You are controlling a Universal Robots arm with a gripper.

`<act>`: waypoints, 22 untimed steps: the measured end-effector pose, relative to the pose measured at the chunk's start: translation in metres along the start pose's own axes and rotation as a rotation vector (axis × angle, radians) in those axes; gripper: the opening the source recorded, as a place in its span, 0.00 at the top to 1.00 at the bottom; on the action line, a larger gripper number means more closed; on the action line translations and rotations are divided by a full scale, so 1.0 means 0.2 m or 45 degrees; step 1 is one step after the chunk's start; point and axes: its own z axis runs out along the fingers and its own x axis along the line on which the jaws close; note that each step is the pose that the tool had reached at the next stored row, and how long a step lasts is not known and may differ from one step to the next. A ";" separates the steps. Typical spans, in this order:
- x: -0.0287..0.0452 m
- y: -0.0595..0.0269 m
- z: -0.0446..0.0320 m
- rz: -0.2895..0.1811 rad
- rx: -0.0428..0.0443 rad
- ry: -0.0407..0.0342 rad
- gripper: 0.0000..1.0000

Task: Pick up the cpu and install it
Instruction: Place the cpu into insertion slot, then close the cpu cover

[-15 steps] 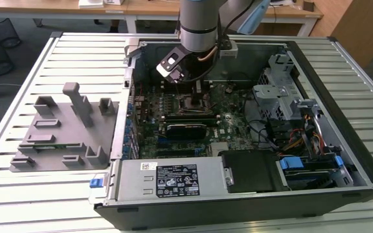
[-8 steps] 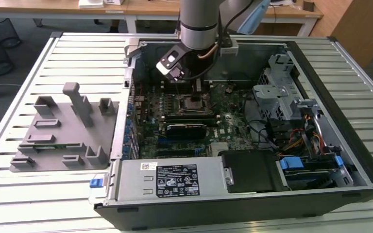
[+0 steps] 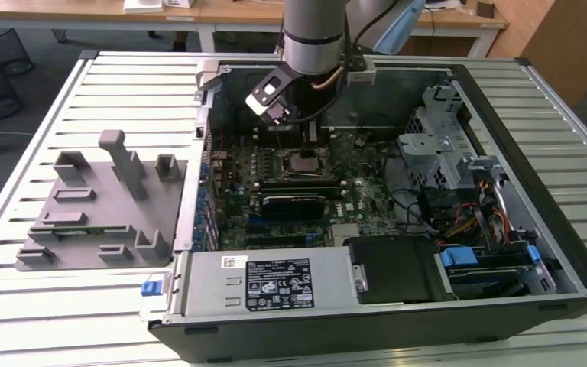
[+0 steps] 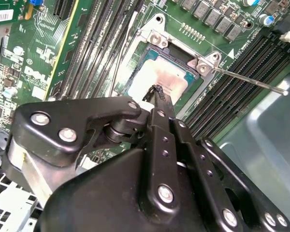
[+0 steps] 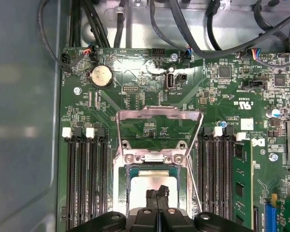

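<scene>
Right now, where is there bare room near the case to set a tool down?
Bare slatted table beyond the grey fixture, and a strip in front of it toward the near edge. Inside the case it is crowded: the pincer is at the cpu in its socket, memory slots either side, cables and drive cage at the exterior view's right.
</scene>
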 end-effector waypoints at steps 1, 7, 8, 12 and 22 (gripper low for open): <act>0.000 0.000 -0.003 0.000 0.000 -0.0002 0.89; -0.001 0.001 -0.028 0.000 0.000 0.0000 0.89; -0.001 0.002 -0.035 0.000 0.000 -0.0001 0.89; -0.002 0.002 -0.052 0.000 0.000 -0.0002 0.89; -0.003 0.004 -0.097 0.000 0.000 -0.0001 0.89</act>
